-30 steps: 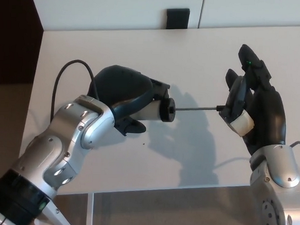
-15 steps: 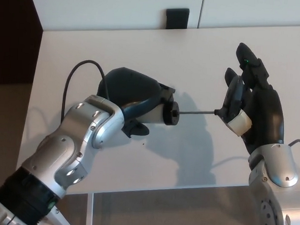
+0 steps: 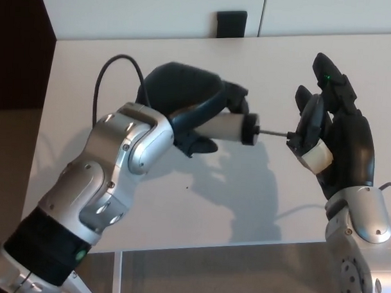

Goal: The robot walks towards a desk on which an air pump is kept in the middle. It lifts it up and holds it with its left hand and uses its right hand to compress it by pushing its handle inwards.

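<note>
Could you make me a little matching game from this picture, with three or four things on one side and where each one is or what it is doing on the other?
Things:
1. White cylindrical air pump body
2. Thin metal pump rod
3. Robot's black left hand
4. Small black rectangular object

Places or states:
A. Sits at the far edge of the white desk
B. Wrapped around the pump body, holding it above the desk
C. Bridges the gap between the pump's black end cap and the right hand
D. Lies roughly level, cap end towards the right hand

Pairs: 1-D, 2-C, 3-B, 4-A
</note>
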